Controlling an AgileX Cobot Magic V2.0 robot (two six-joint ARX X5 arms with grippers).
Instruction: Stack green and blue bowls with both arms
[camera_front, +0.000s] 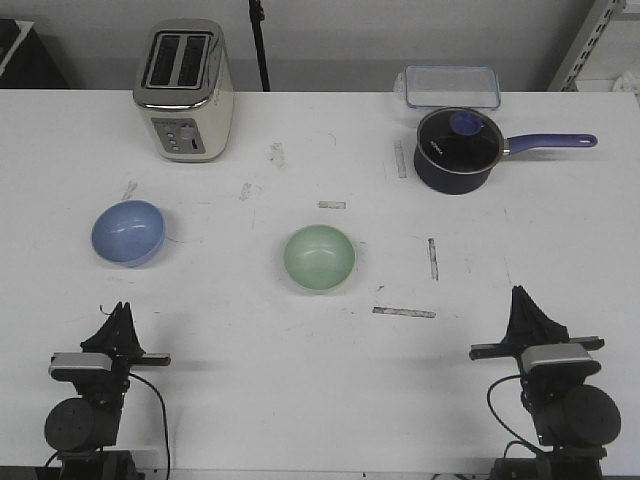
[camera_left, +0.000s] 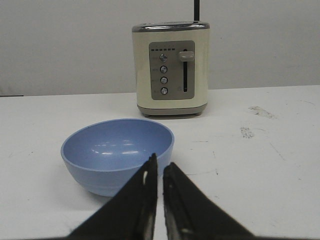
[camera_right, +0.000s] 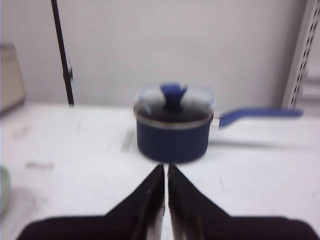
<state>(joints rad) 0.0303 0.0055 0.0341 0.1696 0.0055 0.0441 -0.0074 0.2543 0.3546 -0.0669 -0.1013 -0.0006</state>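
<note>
Bowls glossy, upright, apart: blue bowl, green bowl; left claw, right claw closed (both empty)

A cream toaster is seen at the far left of the white worktop. Well right of the toaster, a dark lidded saucepan is set, with a clear container just behind it.

No words or numbers can be read. The saucepan shows no writing on its side. The toaster buttons have marks too small to make out.
</note>
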